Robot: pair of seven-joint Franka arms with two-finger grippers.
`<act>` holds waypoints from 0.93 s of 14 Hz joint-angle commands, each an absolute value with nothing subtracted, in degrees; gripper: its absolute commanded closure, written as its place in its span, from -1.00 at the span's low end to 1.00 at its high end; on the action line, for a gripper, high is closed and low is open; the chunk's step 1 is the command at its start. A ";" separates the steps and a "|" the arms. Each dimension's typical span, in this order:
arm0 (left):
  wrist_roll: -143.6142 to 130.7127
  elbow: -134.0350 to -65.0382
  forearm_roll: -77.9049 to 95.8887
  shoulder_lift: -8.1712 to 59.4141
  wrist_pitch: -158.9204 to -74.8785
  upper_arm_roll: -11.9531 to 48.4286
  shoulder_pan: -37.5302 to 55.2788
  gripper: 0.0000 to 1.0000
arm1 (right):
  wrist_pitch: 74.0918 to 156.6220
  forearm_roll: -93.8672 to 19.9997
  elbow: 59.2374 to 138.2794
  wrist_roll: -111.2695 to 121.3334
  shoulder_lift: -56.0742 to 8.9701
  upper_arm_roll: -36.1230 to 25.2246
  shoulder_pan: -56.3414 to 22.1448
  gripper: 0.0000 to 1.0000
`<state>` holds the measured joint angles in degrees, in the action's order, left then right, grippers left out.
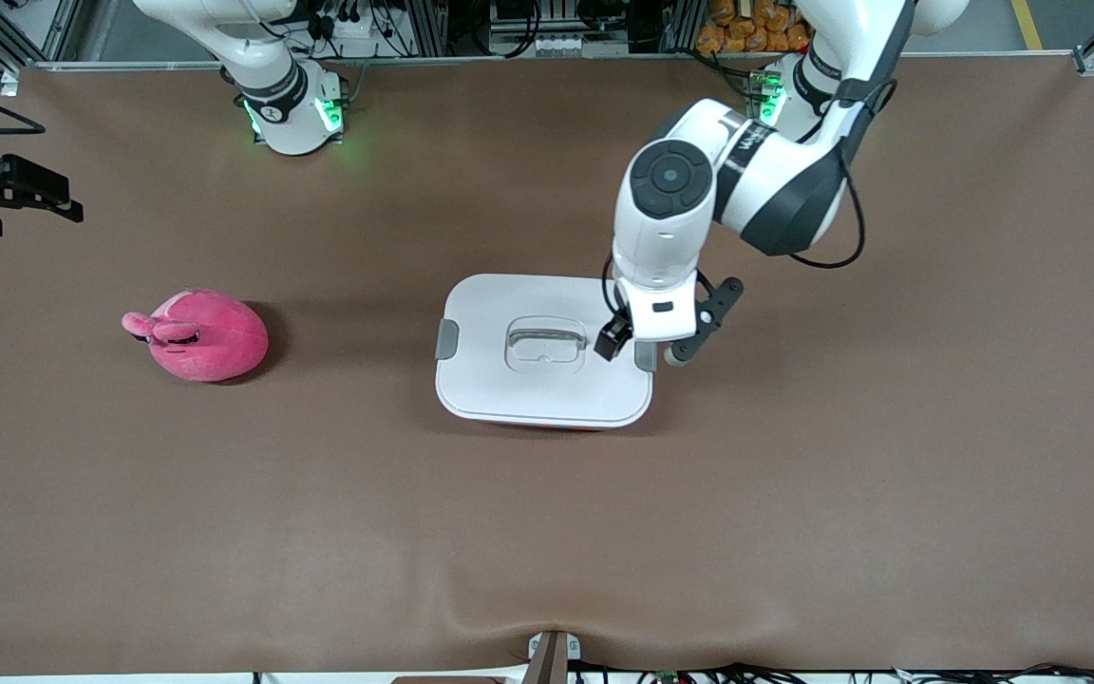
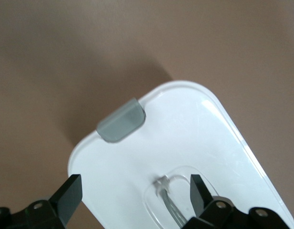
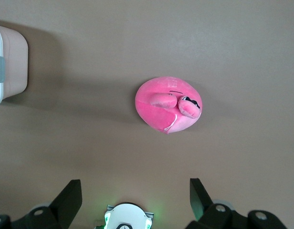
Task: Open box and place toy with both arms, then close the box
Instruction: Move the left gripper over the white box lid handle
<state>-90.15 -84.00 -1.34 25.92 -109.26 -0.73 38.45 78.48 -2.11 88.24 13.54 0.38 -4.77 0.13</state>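
Left gripper (image 1: pixel 637 344), fingers spread w/ nothing between, is hovering over the white lid (image 1: pixel 547 350) of the translucent pink plastic box (image 3: pixel 11 67), by the grey clip at the left arm's end. The recessed handle (image 1: pixel 545 338) is lying just toward the table's middle, its long axis running arm-to-arm. Right gripper (image 3: pixel 132 202), also spread, is waiting high above the round magenta plush toy (image 1: pixel 205 335), which is sitting well apart from the box, toward the right arm's end.

box (image 1: pixel 547 380) – white lid (image 1: pixel 490 380), grey clips (image 1: pixel 446 339), pinkish tub; toy (image 1: pixel 208 336) – magenta-pink plush; table (image 1: pixel 794 522) plain brown
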 commanded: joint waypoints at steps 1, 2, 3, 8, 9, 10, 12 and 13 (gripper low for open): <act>-95.35 -82.53 -2.46 27.24 -110.74 -1.14 39.72 -1.00 | 77.96 -2.37 86.92 13.36 -0.35 -4.48 0.79 -1.00; -97.28 -82.44 -2.46 27.51 -111.61 -1.14 40.60 -1.00 | 77.96 -2.37 86.92 13.36 -0.35 -4.48 0.88 -1.00; -99.21 -82.44 -2.46 28.21 -112.58 -1.23 40.95 -1.00 | 77.96 -2.37 86.92 13.36 -0.35 -4.48 0.88 -1.00; -108.70 -79.20 -2.46 30.93 -114.52 -1.23 42.88 -1.00 | 77.96 -2.46 86.92 13.36 -0.44 -4.48 0.88 -1.00; -110.90 -79.02 -2.46 31.11 -114.52 -1.32 43.15 -1.00 | 77.87 -2.46 86.92 13.36 -0.44 -4.48 0.88 -1.00; -112.57 -79.01 -2.46 31.11 -114.52 -1.23 43.24 -1.00 | 77.96 -2.46 86.92 13.36 -0.44 -4.48 0.88 -1.00; -116.87 -79.01 -2.37 31.20 -114.52 -1.14 43.77 -1.00 | 77.87 -2.46 86.92 13.36 -0.44 -4.48 0.88 -1.00; -119.16 -79.01 -2.46 31.46 -114.52 -1.32 44.38 -1.00 | 77.96 -2.46 86.92 13.36 -0.35 -4.48 0.88 -1.00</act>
<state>-114.71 -80.70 -1.36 30.31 -114.68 -0.76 43.05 78.48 -2.11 88.23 13.54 0.17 -4.79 0.17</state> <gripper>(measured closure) 0.000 0.000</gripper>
